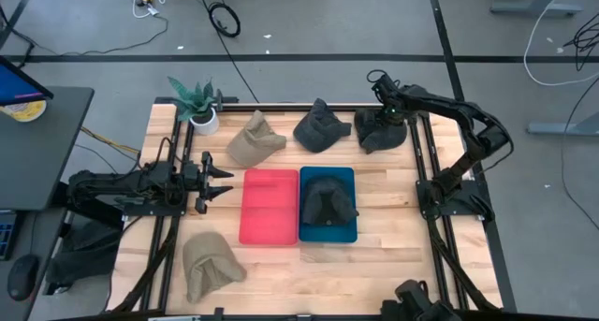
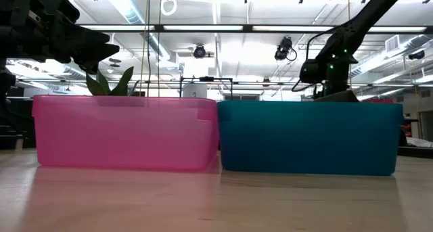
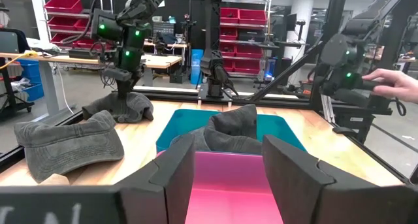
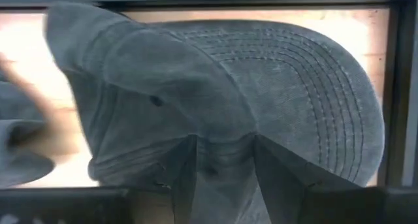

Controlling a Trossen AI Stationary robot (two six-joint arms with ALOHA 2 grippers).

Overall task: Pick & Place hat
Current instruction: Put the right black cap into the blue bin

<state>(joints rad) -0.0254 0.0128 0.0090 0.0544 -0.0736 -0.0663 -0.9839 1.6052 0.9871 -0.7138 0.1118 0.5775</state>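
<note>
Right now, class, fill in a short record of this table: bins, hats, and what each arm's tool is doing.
pink bin: empty
teal bin: holds one dark hat
loose hats: tan hat, tan hat near the front, dark hat
right tool: on a dark hat at the far right, fingers pressed into the cloth
left tool: open, beside the pink bin

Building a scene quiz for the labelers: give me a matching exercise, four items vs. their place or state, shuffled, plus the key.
Items:
1. pink bin
2. blue bin
3. right gripper
4. left gripper

States:
A. open, beside the pink bin
B. down on a dark hat at the far edge
C. holds a dark hat
D. no hat inside

Pairs: 1-D, 2-C, 3-B, 4-A
</note>
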